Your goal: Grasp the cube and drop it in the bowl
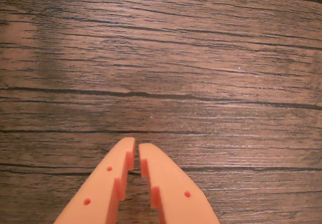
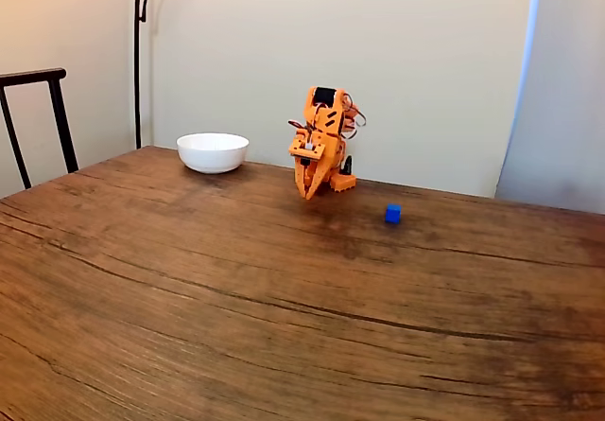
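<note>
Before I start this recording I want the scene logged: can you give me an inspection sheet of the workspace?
Surface: dark wood-grain table, dry.
Job's things: blue cube on the table, right of the arm in the fixed view; white bowl to its left, upright.
Clutter: nothing seen.
Grippers: orange gripper nearly shut, holding nothing, pointing down at bare wood.
Cables: wires looped at the arm's top.
Surroundings: chair, lamp pole, pale wall.
</note>
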Robot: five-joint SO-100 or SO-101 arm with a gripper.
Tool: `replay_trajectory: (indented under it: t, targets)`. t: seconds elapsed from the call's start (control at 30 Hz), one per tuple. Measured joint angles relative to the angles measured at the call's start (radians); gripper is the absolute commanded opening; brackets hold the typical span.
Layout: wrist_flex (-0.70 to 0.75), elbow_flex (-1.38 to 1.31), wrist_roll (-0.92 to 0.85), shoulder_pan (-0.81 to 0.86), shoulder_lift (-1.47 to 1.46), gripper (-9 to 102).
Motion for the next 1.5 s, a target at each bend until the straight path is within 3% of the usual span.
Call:
replay_trajectory:
  t: [1.5]
  targets:
    - [0.000, 0.000, 0.000, 0.000, 0.000, 0]
